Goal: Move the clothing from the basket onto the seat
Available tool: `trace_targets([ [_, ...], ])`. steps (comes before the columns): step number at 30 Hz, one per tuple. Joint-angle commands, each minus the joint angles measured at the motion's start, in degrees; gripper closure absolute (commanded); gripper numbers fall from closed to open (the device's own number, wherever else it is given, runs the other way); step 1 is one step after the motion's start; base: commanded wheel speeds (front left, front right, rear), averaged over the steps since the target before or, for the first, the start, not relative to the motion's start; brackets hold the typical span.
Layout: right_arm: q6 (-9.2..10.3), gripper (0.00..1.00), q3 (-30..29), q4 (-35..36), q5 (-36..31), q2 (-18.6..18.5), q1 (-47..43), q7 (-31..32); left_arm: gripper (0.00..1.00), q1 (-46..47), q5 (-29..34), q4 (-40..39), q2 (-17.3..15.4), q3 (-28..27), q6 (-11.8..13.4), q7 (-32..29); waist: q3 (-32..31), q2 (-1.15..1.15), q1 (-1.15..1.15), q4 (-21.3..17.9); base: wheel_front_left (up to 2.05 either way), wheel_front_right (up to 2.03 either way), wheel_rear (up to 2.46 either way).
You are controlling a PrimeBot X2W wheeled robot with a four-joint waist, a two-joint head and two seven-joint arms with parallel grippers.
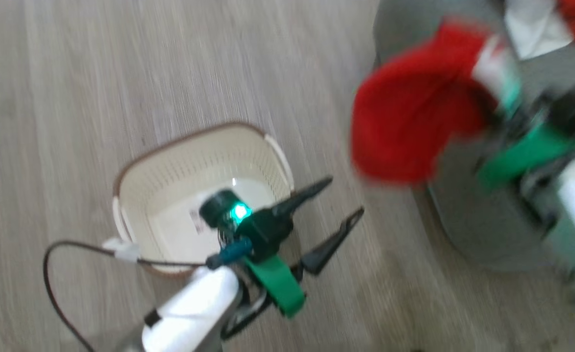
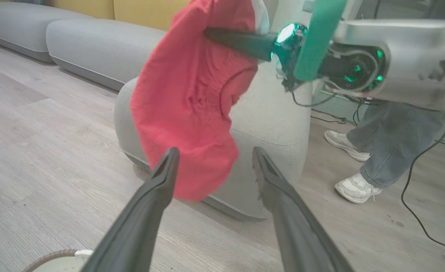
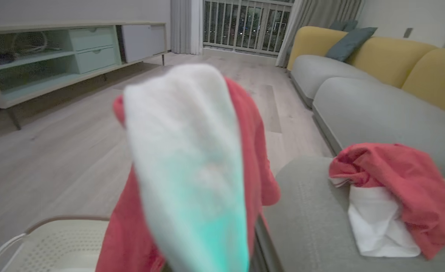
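Observation:
The cream basket (image 1: 170, 166) stands on the floor with just a label on its bottom. My left gripper (image 1: 347, 195) hovers open beside its right rim, nothing between the fingers. My right gripper (image 2: 222, 37) is shut on a red garment (image 1: 414, 117) with a white panel (image 3: 184, 158). The garment hangs in the air at the near edge of the grey-green seat (image 1: 468, 220). The cloth drapes over the right fingers and hides them in the right wrist view. More red and white clothing (image 3: 392, 189) lies in a heap on the seat.
A person's legs and white shoes (image 2: 388, 139) stand just beyond the seat, with a dark cable (image 2: 415, 204) trailing on the floor there. A grey and yellow sofa (image 3: 377, 105) runs behind the seat. A low cabinet (image 3: 56, 56) lines the left wall.

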State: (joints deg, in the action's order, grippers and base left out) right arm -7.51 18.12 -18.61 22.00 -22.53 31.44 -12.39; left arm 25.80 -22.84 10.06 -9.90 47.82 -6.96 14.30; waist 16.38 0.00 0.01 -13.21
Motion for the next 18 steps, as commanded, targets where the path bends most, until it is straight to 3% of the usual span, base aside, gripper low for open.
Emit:
trace_targets([
  [1, 0.02, 1.0, -1.1, 1.6, -0.2, -0.9, 4.2, -1.0, 0.0, 2.6, 0.4, -2.0, -0.2, -2.2, -0.2, 0.7, 6.8, 0.0, -0.01, 1.4, 0.0, 0.0, 0.0],
  [8, 0.02, 1.0, -17.7, -7.1, -5.1, -4.5, 23.9, -2.2, 0.0, 7.1, 1.6, -2.7, -1.3, -4.0, -0.2, 0.7, 21.5, 0.0, -0.01, 4.2, 0.0, 0.0, 0.0],
  [14, 0.02, 1.0, -35.4, -15.2, -7.6, -9.7, 39.5, -1.9, 0.0, 7.4, 2.1, -3.0, -2.9, -5.2, 0.2, 0.7, 29.0, 0.0, -0.01, 5.8, 0.0, 0.0, 0.0],
  [18, 0.02, 1.0, -44.9, -22.0, -10.6, -12.3, 44.5, -0.4, 0.0, 7.2, 2.3, -4.1, -3.8, -6.3, 1.0, 0.7, 32.5, 0.0, -0.01, 5.9, 0.0, 0.0, 0.0],
])
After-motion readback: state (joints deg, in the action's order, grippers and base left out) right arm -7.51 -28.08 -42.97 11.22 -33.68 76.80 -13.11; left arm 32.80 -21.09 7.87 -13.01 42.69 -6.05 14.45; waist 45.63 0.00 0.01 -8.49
